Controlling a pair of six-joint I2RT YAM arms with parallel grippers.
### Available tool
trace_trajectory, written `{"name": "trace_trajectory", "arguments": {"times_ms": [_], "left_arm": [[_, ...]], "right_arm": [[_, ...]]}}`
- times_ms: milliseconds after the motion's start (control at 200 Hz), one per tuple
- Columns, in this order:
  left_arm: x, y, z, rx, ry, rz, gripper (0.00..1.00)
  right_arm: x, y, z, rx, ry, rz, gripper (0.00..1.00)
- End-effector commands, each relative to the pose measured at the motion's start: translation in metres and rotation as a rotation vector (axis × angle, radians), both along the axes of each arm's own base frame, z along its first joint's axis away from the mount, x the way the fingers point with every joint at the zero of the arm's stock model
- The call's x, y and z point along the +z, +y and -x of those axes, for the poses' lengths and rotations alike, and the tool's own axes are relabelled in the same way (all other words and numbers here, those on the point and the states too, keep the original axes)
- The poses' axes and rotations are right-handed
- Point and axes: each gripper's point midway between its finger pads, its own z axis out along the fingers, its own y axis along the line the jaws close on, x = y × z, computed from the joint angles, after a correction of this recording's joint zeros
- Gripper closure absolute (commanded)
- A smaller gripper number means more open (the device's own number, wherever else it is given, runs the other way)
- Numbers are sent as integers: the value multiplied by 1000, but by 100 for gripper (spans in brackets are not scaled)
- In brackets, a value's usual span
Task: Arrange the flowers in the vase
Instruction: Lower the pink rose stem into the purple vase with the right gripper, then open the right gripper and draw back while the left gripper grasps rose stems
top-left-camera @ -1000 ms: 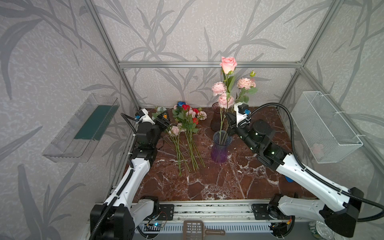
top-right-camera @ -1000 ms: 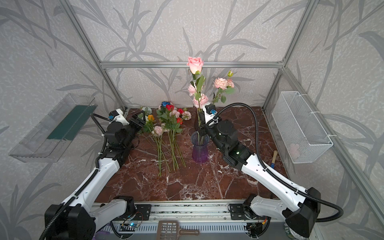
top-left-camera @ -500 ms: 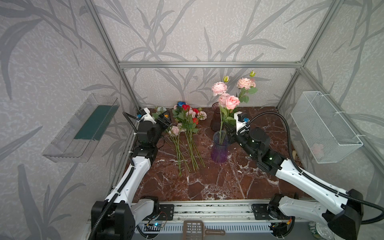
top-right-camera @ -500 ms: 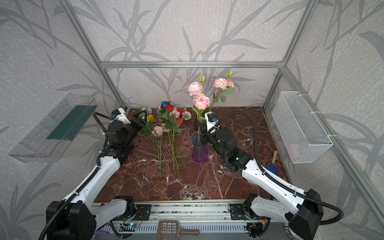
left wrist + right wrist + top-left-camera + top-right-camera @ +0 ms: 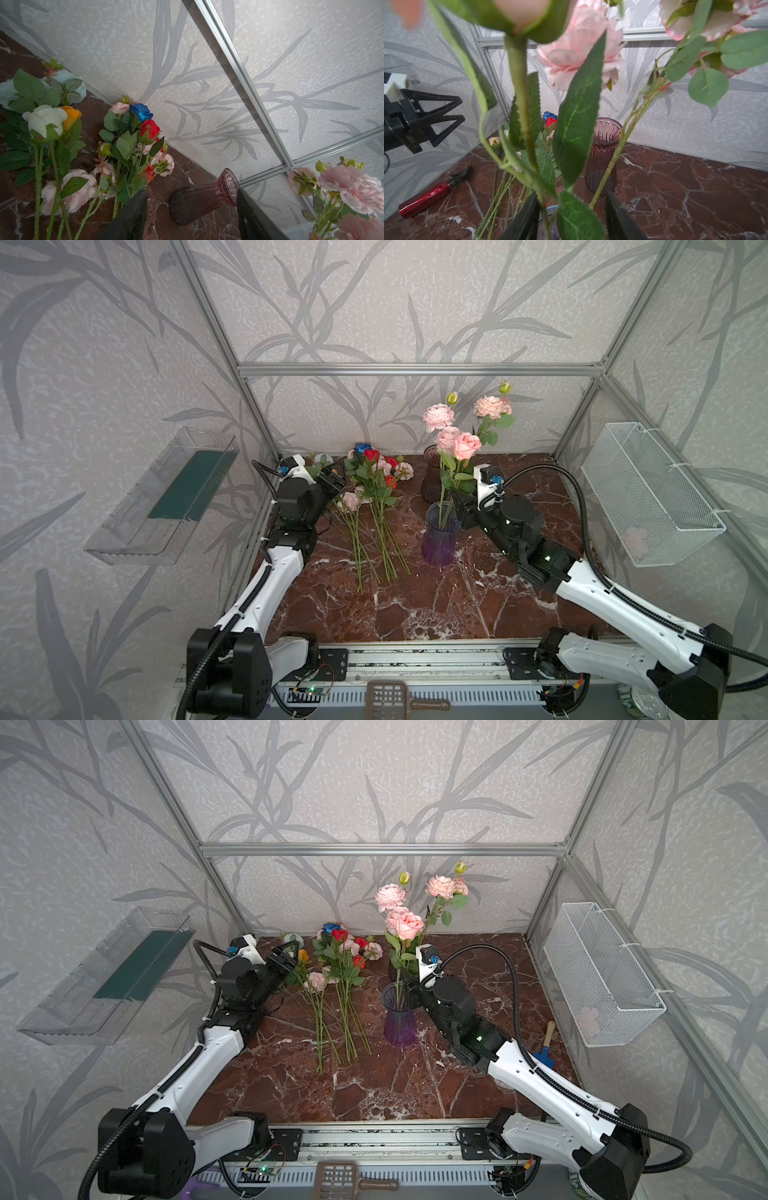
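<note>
The right gripper [image 5: 572, 216] stands open around the stem of the pink rose [image 5: 467, 445], which is seated in the purple vase [image 5: 440, 539] mid-tabletop [image 5: 415, 605]. It should back out straight, clear of the leaves, to avoid tipping the vase. The left gripper [image 5: 191, 216], open and empty, hovers by the loose flowers [image 5: 376, 489] near the back-left corner.

L fingers [image 5: 131, 218] apart; R fingers [image 5: 525, 220] apart too.

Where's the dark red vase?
In a top view the dark red vase stands near the back wall, just behind the purple vase and right of the loose flowers.
</note>
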Motion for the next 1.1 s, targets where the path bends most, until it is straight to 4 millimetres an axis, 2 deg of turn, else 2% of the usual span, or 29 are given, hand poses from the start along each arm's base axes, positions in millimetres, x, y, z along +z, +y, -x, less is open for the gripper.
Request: {"name": "trace_trajectory", "arguments": {"times_ms": [0, 330, 615, 725, 1095], "left_arm": [[22, -5, -3, -31, -48, 23, 32], [18, -9, -6, -50, -34, 32, 32], [10, -9, -10, -49, -1, 29, 32], [10, -10, -10, -54, 4, 22, 32], [-1, -9, -15, -50, 53, -33, 34]], "right_arm": [[12, -14, 0, -50, 24, -29, 45], [13, -23, 7, -29, 117, -53, 41], [3, -40, 17, -66, 168, -30, 39], [2, -40, 24, -33, 174, -33, 38], [22, -38, 51, 91, 134, -42, 39]]}}
